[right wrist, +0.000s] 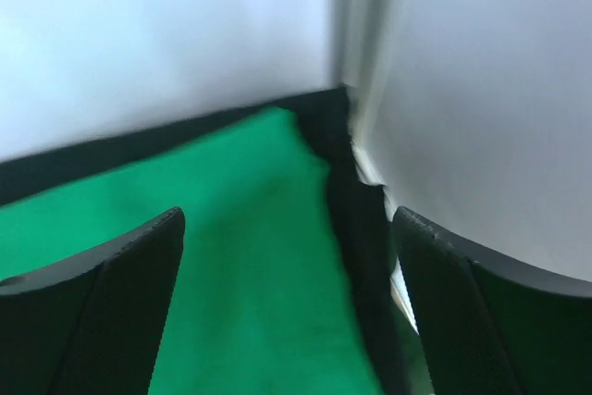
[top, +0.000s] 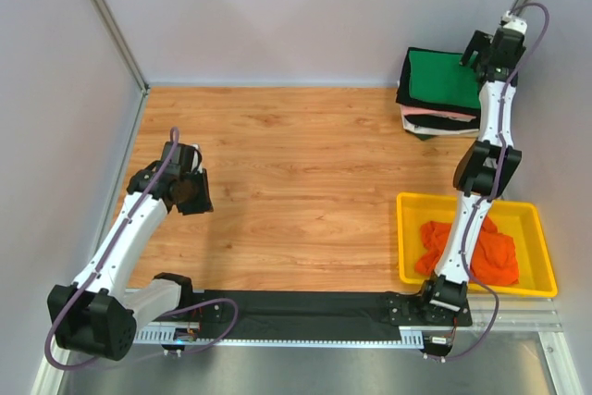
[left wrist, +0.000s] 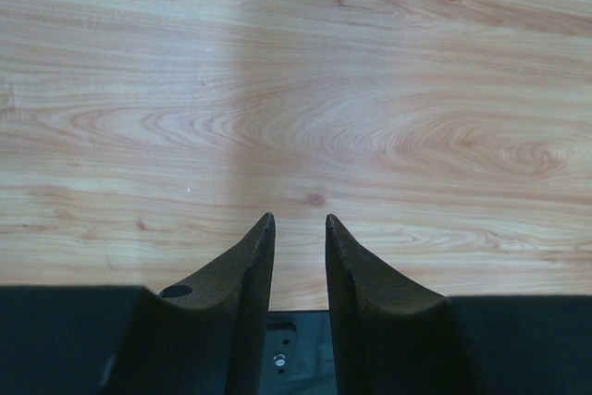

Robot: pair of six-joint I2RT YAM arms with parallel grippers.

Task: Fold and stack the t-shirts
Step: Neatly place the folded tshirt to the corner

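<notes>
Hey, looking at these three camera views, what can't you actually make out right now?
- Top external: the right arm crosses the yellow bin and orange shirt, so whether one garment or several lie there is unclear.
- Top external: below the green shirt, the stack shows only thin edges; its layer count is unclear.
- Right wrist: blurred; the green shirt's folds beneath the right gripper are unreadable.
- Left wrist: only bare table; no shirts visible.

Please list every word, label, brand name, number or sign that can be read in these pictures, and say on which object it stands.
No text can be read in any view.
The green t-shirt on the stack, the orange t-shirt, the yellow tray and the table are plain.
The right wrist view is blurred; no print shows on the right tool.
</notes>
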